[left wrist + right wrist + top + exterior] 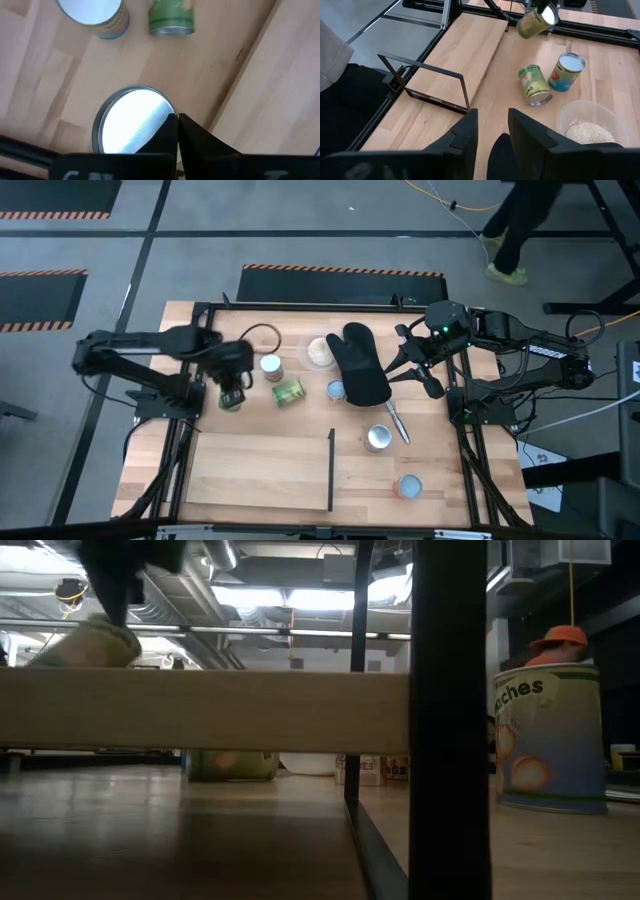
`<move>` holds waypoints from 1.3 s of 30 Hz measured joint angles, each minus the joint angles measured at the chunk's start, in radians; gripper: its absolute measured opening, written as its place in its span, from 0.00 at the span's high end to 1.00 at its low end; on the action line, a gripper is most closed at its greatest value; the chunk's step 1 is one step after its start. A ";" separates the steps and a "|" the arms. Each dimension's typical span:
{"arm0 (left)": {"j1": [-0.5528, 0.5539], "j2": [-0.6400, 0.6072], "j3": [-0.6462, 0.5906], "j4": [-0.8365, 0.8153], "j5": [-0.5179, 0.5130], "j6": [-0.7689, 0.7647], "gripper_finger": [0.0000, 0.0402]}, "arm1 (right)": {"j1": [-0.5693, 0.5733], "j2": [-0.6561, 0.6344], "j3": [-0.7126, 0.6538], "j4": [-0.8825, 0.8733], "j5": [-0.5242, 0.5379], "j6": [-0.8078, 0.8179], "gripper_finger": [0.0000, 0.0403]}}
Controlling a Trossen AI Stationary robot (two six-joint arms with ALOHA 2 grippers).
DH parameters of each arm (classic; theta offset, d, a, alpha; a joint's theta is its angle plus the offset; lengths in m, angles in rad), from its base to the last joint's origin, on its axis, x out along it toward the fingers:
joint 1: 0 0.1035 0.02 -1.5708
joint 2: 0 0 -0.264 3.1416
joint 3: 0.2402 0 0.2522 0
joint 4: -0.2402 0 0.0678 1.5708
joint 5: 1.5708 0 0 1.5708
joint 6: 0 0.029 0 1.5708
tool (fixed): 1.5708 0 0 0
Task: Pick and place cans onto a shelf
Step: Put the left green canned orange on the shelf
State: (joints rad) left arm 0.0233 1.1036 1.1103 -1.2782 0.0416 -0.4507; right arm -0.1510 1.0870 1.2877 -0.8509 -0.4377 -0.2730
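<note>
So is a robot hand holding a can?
Yes. The left pincer is pinching the rim of a can, lifted off the table. The right pincer holds nothing.

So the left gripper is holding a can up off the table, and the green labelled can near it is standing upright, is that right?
Not quite. The left gripper does hold a can off the table, but the green labelled can lies on its side, as the right wrist view shows. The can standing upright is the white-topped one beside it.

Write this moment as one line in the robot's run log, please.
left gripper: jaws shut on can, lifted off table | right gripper: open, waiting above oven mitt | shelf: no cans
</note>
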 joint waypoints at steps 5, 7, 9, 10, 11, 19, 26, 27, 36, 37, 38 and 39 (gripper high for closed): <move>-0.252 -0.062 0.000 0.011 -0.152 -0.261 1.00 | 0.000 0.000 0.000 0.000 0.000 0.001 0.72; -0.353 -0.062 0.000 0.012 -0.205 -0.339 1.00 | 0.000 0.000 0.000 0.000 0.000 0.002 0.72; -0.445 -0.056 0.000 0.019 -0.264 -0.416 1.00 | 0.000 0.000 0.000 0.000 0.000 0.002 0.72; -0.490 -0.048 0.000 0.026 -0.292 -0.448 1.00 | 0.000 0.000 0.000 0.000 0.000 0.002 0.72; -0.534 -0.038 0.000 0.035 -0.322 -0.479 1.00 | 0.000 0.000 0.000 0.000 0.000 0.002 0.72; -0.811 0.076 0.001 0.079 -0.425 -0.692 1.00 | 0.000 0.000 0.000 0.000 0.000 0.002 0.72; -0.944 0.190 0.001 0.078 -0.449 -0.848 1.00 | 0.000 0.000 0.000 0.000 0.000 0.002 0.72; -0.956 0.199 0.001 0.078 -0.455 -0.864 1.00 | 0.000 0.000 0.000 0.000 0.000 0.002 0.72; -1.028 0.236 0.002 0.078 -0.479 -0.970 1.00 | 0.000 0.000 0.000 0.000 0.000 0.002 0.72; -1.033 0.236 0.002 0.078 -0.478 -0.980 1.00 | 0.000 0.000 0.000 0.000 0.000 0.002 0.72; -1.038 0.236 0.002 0.078 -0.475 -0.984 1.00 | 0.000 0.000 0.000 0.000 0.000 0.002 0.72; -1.043 0.236 0.002 0.079 -0.469 -0.986 1.00 | 0.000 0.000 0.000 0.001 0.000 0.002 0.72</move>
State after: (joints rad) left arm -1.0193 1.3396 1.1118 -1.1993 -0.4274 -1.4371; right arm -0.1511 1.0870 1.2877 -0.8503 -0.4381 -0.2710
